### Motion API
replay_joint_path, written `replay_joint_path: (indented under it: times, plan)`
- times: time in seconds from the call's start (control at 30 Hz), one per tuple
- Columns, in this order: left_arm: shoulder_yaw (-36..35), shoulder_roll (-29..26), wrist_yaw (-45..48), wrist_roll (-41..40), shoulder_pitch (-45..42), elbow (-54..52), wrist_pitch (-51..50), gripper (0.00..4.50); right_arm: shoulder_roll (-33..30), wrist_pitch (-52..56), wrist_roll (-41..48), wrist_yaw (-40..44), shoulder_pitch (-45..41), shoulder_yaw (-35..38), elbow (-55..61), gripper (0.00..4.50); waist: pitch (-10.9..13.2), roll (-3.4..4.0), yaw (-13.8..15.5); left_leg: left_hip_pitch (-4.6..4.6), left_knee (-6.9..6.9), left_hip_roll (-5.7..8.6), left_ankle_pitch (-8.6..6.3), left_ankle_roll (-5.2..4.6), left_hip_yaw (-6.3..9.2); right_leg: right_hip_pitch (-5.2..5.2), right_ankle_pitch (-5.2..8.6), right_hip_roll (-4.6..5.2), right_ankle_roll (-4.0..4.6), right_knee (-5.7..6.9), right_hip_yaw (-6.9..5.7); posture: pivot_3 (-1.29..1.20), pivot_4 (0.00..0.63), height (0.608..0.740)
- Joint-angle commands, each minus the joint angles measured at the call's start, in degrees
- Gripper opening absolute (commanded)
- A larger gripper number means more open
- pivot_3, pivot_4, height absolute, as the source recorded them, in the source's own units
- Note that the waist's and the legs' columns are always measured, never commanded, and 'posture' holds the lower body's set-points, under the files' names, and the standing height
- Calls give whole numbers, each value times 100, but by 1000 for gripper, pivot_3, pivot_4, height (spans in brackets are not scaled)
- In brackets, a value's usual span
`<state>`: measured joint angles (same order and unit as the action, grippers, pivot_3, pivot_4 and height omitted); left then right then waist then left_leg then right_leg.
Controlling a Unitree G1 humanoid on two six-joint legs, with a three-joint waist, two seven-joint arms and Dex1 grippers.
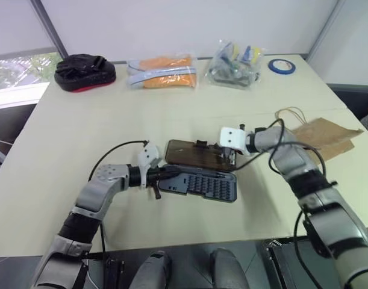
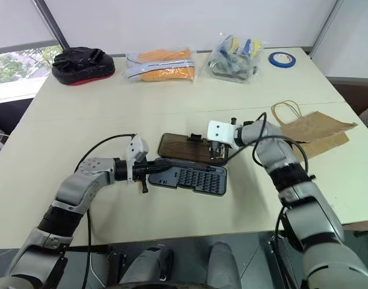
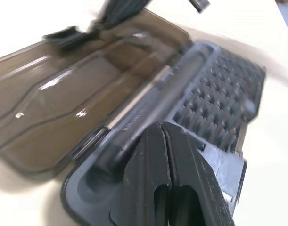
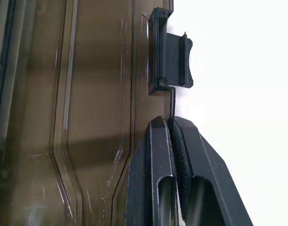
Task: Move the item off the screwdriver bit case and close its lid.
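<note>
We see the case point(image 1: 199, 183) lying open near the table's point(image 1: 63, 156) front edge, its bit tray toward us and the lid point(image 1: 193, 153) folded flat on the far side, latch tab point(image 4: 174, 56) on its outer edge. The bag point(image 1: 325, 137) lies off the case, well to the right near the table's right edge, twine handles toward the back. Our right gripper point(image 4: 172, 129) is pinched tight on the lid's thin outer edge just beside the latch tab, the two fingers meeting around the rim. Our left gripper point(image 3: 165, 136) has its fingers pressed together with nothing between them, tips resting over the tray's left end. Bare tabletop runs wide behind the lid and to both sides of the case. Along the back edge sit a black-and-red pouch point(image 1: 84, 72), clear bags of orange items point(image 1: 162, 72), another clear bag point(image 1: 235, 63) and a blue tape roll point(image 1: 281, 66), all well apart from the case.
</note>
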<state>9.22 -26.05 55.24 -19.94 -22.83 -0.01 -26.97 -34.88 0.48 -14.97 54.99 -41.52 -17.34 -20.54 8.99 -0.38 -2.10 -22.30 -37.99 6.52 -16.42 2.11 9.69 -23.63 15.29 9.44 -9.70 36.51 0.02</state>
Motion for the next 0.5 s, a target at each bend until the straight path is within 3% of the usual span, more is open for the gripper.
replay_joint_path:
  times: [0.03,0.27,0.5]
  plan:
    - [-365,64,-266,-260,-25,-335,-195,0,-107,129,-141,-407,526,214,1341,28,0,0,-1,-3,2,1,0,0,-1,-3,0,2,0,-2,0,0,150,740]
    - [-895,225,-689,-701,-224,-430,-558,0,-151,-43,-540,-1027,1026,273,2587,28,1,-1,-13,-6,2,0,0,0,-4,-4,0,1,0,-6,0,0,150,740]
    - [-1853,270,-1023,-1701,-717,-554,-1155,0,-168,-336,-790,-1317,1167,243,2729,28,1,-2,10,-6,-1,1,0,0,-4,-1,0,1,0,-11,0,0,150,740]
